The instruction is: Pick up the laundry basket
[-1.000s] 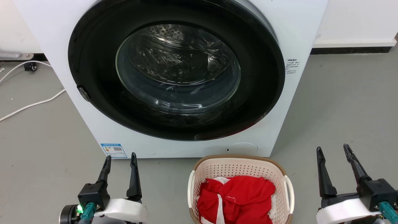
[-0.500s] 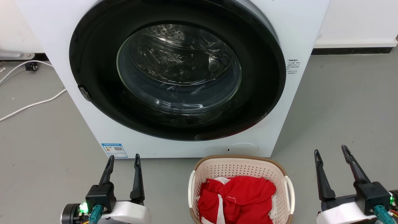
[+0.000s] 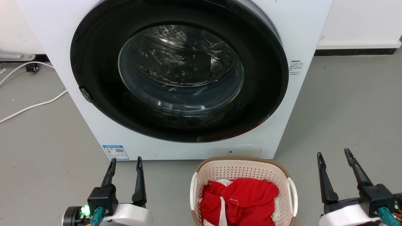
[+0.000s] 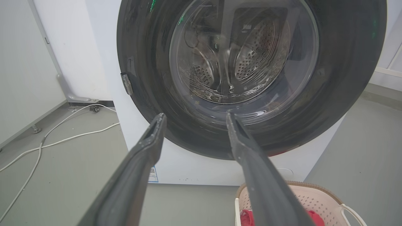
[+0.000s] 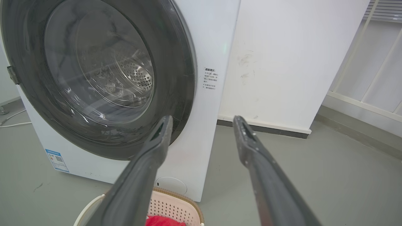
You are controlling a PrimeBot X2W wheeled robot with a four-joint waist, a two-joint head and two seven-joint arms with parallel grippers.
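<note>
Laundry basket (image 3: 241, 171) sits on the floor (image 3: 47, 150) before the washer (image 3: 314, 31), between my left tool (image 3: 125, 160) and nearer right tool (image 3: 333, 153), both spread open and empty, one loop handle facing each.

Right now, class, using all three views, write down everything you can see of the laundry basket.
The laundry basket is a small oval tub of cream-white plastic, walls pierced with rows of little holes, rim brown with a woven look. A white loop handle stands at each side. It sits upright on the grey floor, close before the washer, holding crumpled red and white cloth. The head view cuts off its near end. The open left claw and right claw flank it, touching nothing.
</note>
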